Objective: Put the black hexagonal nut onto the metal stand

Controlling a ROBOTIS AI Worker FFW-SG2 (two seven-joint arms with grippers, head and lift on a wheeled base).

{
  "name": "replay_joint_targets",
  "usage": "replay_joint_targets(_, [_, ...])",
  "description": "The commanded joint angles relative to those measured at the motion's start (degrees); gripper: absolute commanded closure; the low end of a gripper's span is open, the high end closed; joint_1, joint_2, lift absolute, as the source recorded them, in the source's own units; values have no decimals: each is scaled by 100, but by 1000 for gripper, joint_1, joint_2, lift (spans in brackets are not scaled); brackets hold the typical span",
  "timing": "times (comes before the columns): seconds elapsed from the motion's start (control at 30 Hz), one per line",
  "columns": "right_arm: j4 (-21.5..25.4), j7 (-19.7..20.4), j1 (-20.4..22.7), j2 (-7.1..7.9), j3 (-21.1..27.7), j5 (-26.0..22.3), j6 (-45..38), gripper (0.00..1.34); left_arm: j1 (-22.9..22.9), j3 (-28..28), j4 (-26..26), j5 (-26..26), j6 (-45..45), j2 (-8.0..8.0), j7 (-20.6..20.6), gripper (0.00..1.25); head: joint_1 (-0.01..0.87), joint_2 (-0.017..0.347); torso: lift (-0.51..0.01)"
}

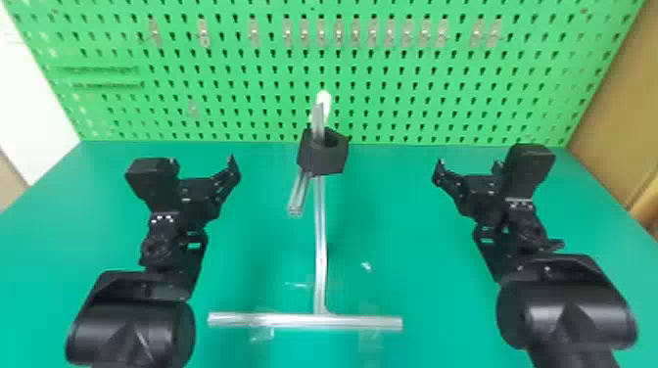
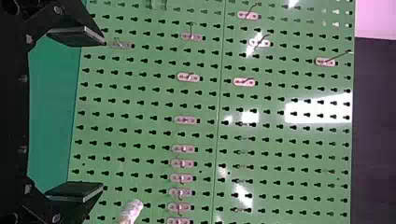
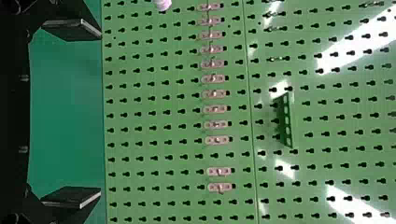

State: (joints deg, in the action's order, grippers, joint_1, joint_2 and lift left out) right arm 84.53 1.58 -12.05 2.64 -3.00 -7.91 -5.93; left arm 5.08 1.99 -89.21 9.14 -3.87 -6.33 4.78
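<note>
The nut [image 1: 323,159] is on the stand [image 1: 319,235], its hole around the post's upper part, so no gripper needs to hold it. The slanting rod [image 1: 297,195] just beneath probably stops it sliding down; whether the two touch, I cannot tell. The crossbar [image 1: 303,321] lies flat on the table [image 1: 249,264], presumably to steady the stand. The left gripper [image 2: 102,114] and right gripper [image 3: 100,113] each have their fingers spread around nothing, well apart from the nut on either side. The task looks done; both grippers are already backed away from the post, and nothing seems to remain.
</note>
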Motion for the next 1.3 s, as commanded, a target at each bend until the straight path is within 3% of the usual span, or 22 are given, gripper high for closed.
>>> replay_joint_targets(0.0, [11, 0, 1, 0, 19, 0, -5, 127, 2, -6, 0, 0, -9, 0, -3, 182, 693, 81, -1])
replay_joint_targets(1.27, [28, 0, 1, 9, 19, -9, -66, 127, 2, -6, 0, 18, 0, 0, -3, 182, 693, 81, -1])
